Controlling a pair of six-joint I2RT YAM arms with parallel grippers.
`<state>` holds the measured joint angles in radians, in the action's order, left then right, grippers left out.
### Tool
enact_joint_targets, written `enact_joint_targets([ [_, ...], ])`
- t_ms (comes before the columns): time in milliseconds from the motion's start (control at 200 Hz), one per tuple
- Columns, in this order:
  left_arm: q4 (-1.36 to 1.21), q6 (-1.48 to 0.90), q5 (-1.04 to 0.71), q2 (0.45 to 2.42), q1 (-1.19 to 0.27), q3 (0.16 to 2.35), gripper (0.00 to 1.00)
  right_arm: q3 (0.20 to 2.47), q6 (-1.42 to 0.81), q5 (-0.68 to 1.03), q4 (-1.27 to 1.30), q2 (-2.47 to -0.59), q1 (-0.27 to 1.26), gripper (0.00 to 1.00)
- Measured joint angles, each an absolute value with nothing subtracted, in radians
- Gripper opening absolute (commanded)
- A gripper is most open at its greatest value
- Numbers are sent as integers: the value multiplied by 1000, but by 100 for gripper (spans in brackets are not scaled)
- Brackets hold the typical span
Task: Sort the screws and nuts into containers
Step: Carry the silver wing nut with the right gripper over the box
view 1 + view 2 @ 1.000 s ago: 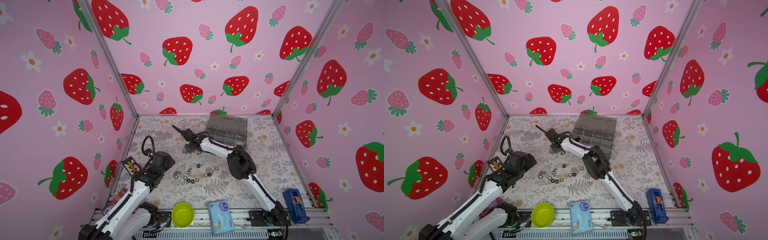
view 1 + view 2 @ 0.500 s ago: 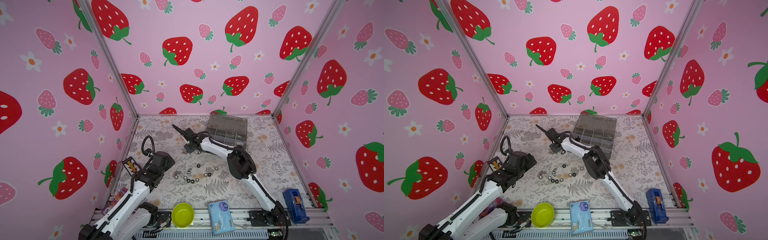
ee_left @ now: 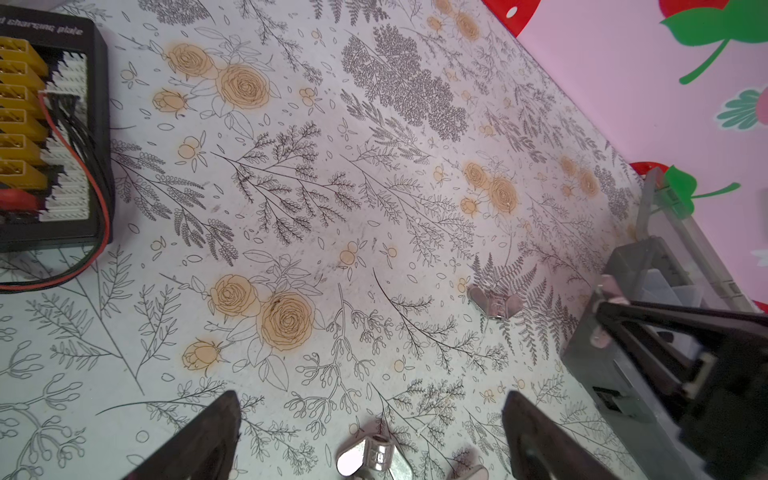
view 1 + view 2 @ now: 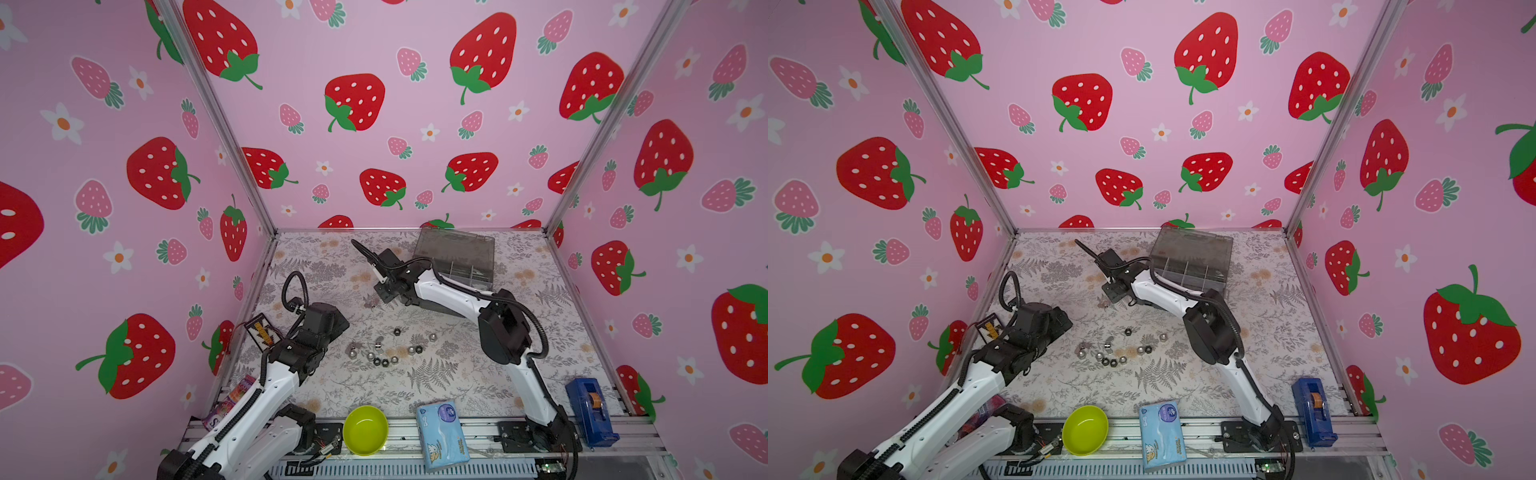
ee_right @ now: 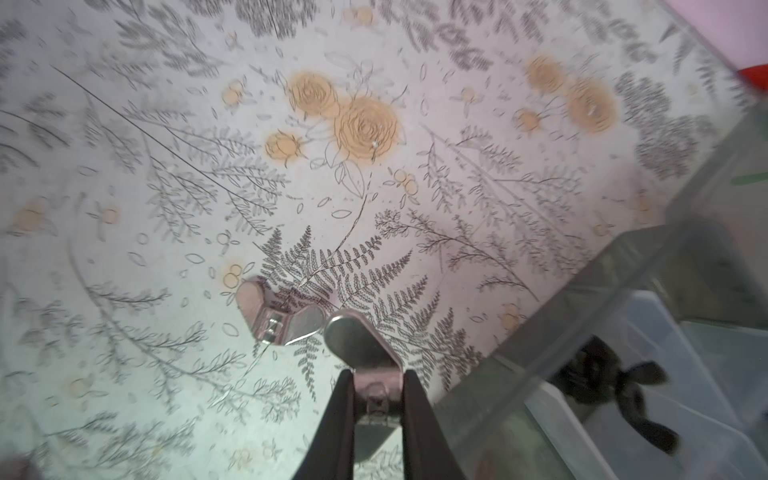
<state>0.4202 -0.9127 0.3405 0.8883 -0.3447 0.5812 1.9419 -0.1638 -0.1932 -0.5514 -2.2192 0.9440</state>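
Note:
My right gripper (image 5: 377, 376) is shut on a silver wing nut (image 5: 360, 347), low over the table beside the grey organizer box (image 5: 623, 316). A second silver wing nut (image 5: 277, 316) lies on the cloth just beyond it. A black wing nut (image 5: 615, 386) sits in one compartment. In both top views the right gripper (image 4: 384, 293) (image 4: 1113, 293) is left of the box (image 4: 457, 253) (image 4: 1192, 253). Several loose nuts (image 4: 384, 355) (image 4: 1113, 355) lie mid-table. My left gripper (image 3: 370, 401) stands open over a wing nut (image 3: 370, 455) at the cluster's left end.
A black charging board (image 3: 45, 137) with red and black wires lies by the left wall. Along the front rail stand a lime-green bowl (image 4: 365, 430), a blue tissue pack (image 4: 442, 434) and a blue tape dispenser (image 4: 590, 411). Pink walls close in three sides.
The right gripper's jaws have closed onto the silver wing nut. Only the right arm has visibly shifted place, and the left gripper stays open.

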Motion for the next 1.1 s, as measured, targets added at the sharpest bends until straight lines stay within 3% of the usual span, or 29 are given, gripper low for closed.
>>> enact_joint_targets([
  [390, 420, -912, 339, 888, -340, 581, 99, 1594, -168, -265, -453, -1912, 906, 1],
  [735, 419, -913, 336, 889, -338, 581, 99, 1342, -193, -278, -432, -1821, 827, 1],
  [1101, 420, -913, 334, 889, -338, 581, 99, 1300, -202, -277, -390, -1801, 807, 1],
])
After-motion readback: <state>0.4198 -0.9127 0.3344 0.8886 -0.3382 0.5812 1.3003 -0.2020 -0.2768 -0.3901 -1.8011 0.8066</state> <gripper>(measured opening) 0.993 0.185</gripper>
